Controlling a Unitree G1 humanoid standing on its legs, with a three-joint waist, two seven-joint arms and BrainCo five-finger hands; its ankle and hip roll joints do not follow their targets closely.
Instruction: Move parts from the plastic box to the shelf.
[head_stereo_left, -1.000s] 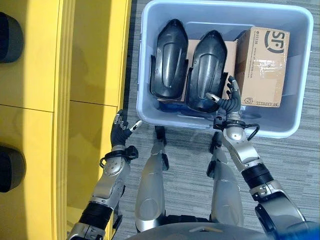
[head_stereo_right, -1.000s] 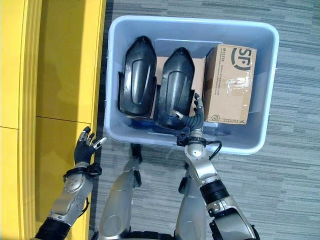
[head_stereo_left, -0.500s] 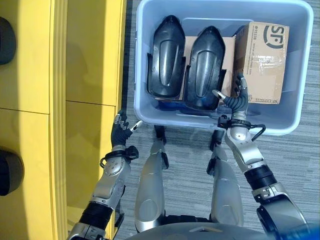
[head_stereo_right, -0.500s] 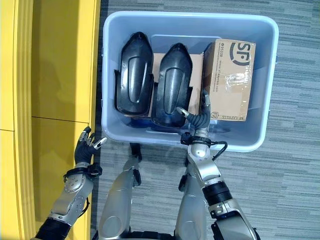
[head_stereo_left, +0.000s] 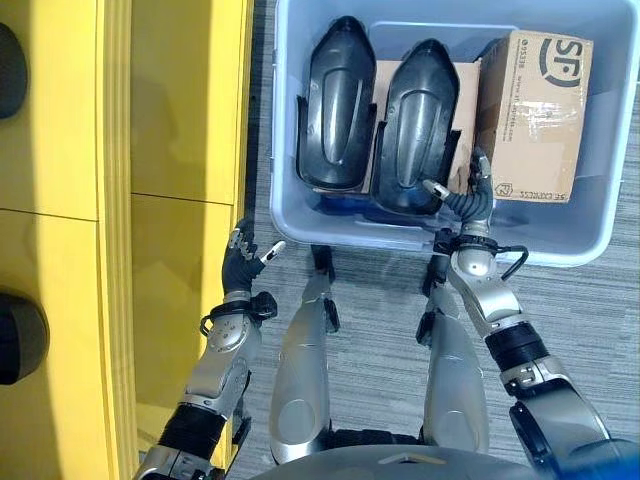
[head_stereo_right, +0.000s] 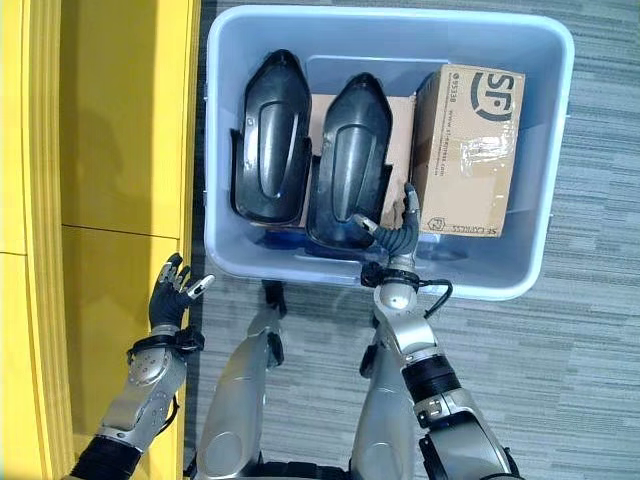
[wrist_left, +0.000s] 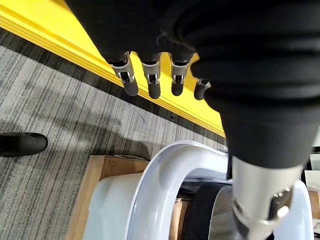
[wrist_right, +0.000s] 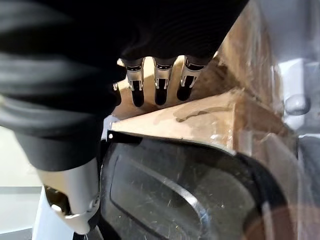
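Black part (head_stereo_left: 418, 128) lay lengthwise beside your right hand (head_stereo_left: 464, 203), open at plastic box (head_stereo_left: 300, 215) near edge; left hand (head_stereo_left: 240, 262) open, farther.

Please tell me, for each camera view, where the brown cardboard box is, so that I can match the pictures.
Left eye view: cardboard box, upper right, inside the plastic box.
Right eye view: upper right of centre, same spot in the plastic box.
Left wrist view: I cannot make it out.
Right wrist view: brown surface just past the right hand.
Shared landmark: the black part next to it.
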